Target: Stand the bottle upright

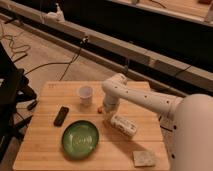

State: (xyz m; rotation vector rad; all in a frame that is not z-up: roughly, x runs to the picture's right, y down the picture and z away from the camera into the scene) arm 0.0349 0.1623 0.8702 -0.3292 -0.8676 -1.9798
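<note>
The bottle (124, 125) is white with a pale label and lies on its side on the wooden table (45, 145), right of centre, its narrow end pointing up-left. My white arm reaches in from the right and bends down over it. The gripper (110, 111) points down at the bottle's narrow end and looks to be touching it or right above it. My wrist hides where they meet. A small orange piece (100, 109) lies just left of the gripper.
A white paper cup (86, 94) stands behind and left of the gripper. A green plate (80, 138) sits at front centre, a black remote-like object (61, 115) at left, and a pale sponge (144, 158) at the front right corner. Cables trail on the floor behind.
</note>
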